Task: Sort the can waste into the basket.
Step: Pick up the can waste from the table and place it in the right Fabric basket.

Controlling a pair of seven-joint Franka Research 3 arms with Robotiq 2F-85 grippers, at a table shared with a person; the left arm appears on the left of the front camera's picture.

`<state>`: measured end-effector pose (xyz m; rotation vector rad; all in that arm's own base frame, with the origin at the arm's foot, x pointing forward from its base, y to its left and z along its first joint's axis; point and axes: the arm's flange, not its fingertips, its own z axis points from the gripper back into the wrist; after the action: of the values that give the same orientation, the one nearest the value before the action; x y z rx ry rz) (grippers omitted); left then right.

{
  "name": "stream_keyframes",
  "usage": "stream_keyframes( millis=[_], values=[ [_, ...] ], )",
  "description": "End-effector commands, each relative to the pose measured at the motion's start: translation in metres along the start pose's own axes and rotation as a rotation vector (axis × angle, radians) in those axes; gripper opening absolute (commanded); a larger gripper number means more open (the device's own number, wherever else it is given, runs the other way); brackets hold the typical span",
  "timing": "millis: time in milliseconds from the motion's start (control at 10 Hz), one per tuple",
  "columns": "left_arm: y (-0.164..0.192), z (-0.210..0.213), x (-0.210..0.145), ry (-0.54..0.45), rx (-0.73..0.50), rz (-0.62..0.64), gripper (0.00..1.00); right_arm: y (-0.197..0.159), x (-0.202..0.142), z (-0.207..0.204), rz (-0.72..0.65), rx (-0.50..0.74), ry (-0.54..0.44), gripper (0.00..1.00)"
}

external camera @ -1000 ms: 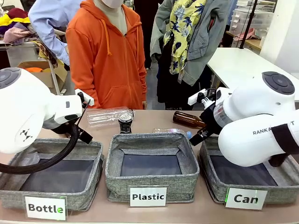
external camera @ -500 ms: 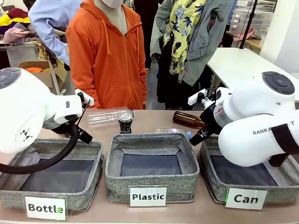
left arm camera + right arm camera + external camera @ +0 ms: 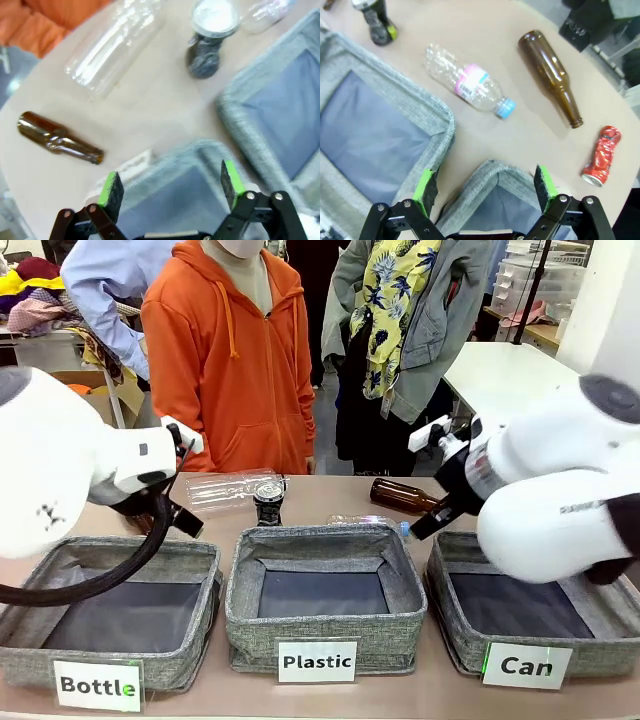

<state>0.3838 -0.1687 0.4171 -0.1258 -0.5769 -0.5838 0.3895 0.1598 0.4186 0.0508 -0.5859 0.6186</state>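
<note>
The right pincer point(image 3: 485, 183) hangs spread over the basket point(image 3: 492, 169) rim, the crushed red can point(image 3: 601, 156) lying apart beyond.

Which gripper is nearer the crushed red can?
Right. The right gripper hangs open over the Can bin's far rim, the red can lying just beyond. The left gripper hangs open over the Bottle bin, two bins away.

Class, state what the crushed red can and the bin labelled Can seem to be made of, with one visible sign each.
Crushed red can: probably thin metal, glossy; its body is crumpled and the end looks silvery. Bin labelled Can: woven grey fabric, matte; flecked weave, soft rim.
</note>
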Motion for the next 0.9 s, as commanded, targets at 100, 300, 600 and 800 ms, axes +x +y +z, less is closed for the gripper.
stream_keyframes(
  millis=[100,300,600,800],
  values=[
    [-0.026,0.103,0.002,0.04,-0.277,0.044,1.0,-0.022,0.014,0.107,-0.3,0.065,0.014,1.0],
    [0.003,0.143,-0.038,-0.028,-0.604,0.049,1.0,-0.048,-0.022,0.155,-0.36,0.318,-0.074,1.0],
    [0.102,0.169,-0.123,-0.24,-0.798,0.306,1.0,-0.114,-0.108,0.161,-0.638,0.648,-0.236,1.0],
    [0.143,0.152,-0.17,-0.35,-0.809,0.538,1.0,-0.148,-0.164,0.14,-0.796,0.764,-0.309,1.0]
  ],
)
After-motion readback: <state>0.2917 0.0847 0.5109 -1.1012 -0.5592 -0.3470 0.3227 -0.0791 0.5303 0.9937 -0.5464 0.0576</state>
